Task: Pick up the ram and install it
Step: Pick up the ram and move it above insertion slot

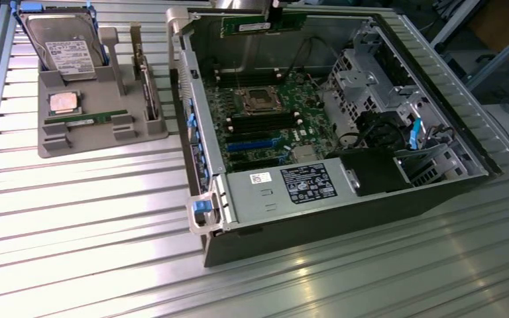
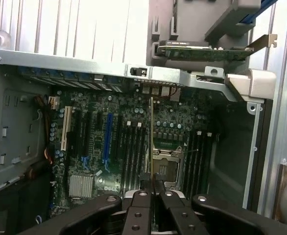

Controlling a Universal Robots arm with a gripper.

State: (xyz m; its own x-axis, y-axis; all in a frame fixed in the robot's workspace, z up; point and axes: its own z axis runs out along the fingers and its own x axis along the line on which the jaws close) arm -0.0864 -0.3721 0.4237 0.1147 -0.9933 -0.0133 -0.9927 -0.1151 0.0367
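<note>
Ram (image 1: 264,25) clenched edge-on in tool (image 2: 152,183), above far wall of PC case (image 1: 193,112). Judged: stick to be aligned parallel w/ DIMM slots (image 2: 133,156), notch matched, pressed straight, evenly. 2nd stick (image 1: 87,120) seen in tray (image 1: 104,79), left on desk (image 1: 77,199).

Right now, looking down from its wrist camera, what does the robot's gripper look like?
The gripper is matte black. Two broad, curved link arms flank two narrow, straight fingers. Round silver bolt heads mark the joints, and smaller dark screws sit along the fingers.
</note>
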